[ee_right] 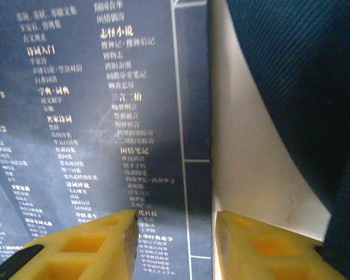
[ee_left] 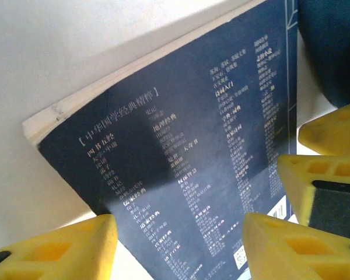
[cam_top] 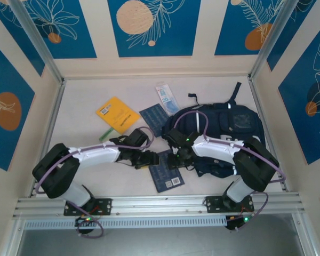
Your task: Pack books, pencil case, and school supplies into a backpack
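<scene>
A dark navy book (cam_top: 167,176) with white print lies flat near the table's front, between the two arms. My left gripper (cam_top: 152,159) hovers over its left side, and its yellow fingers (ee_left: 70,245) stand apart above the cover (ee_left: 181,146); it is open and holds nothing. My right gripper (cam_top: 184,157) is over the book's right edge. It is open (ee_right: 175,227), one finger above the cover (ee_right: 105,116) and the other above bare table. The navy backpack (cam_top: 224,128) lies at the right, its fabric (ee_right: 297,70) close beside the book. A yellow-orange book (cam_top: 117,114) and another navy book (cam_top: 154,117) lie further back.
A pale blue-white packet (cam_top: 167,96) lies at the back beside the backpack's top. A pale green stick (cam_top: 105,134) sits just below the yellow book. The right gripper's yellow fingers (ee_left: 326,175) show close to the left one. Walls enclose the table on three sides.
</scene>
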Controlling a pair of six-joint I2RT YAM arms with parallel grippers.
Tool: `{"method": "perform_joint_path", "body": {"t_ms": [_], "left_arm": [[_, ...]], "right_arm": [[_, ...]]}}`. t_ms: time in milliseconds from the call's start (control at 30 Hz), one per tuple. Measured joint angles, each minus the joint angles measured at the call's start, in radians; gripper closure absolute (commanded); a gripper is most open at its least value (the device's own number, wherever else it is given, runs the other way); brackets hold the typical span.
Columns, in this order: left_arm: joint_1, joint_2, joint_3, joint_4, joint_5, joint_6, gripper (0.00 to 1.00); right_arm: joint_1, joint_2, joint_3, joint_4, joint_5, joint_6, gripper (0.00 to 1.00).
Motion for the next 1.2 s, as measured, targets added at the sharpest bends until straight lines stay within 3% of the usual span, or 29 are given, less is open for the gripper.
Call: {"method": "perform_joint_path", "body": {"t_ms": [633,933,1200], "left_arm": [[0.005,0.049,0.000,0.047,0.037,-0.026,0.42],[0.010,0.053,0.002,0.046,0.043,-0.026,0.42],[0.008,0.062,0.003,0.068,0.052,-0.026,0.43]], "right_arm": [[-0.064,0.039,-0.003,0.056,-0.108,-0.061,0.61],[-0.167,-0.146,-0.074,0.070,-0.367,-0.032,0.63],[-0.198,-0.181,-0.159,0.294,-0.610,0.076,0.66]]}}
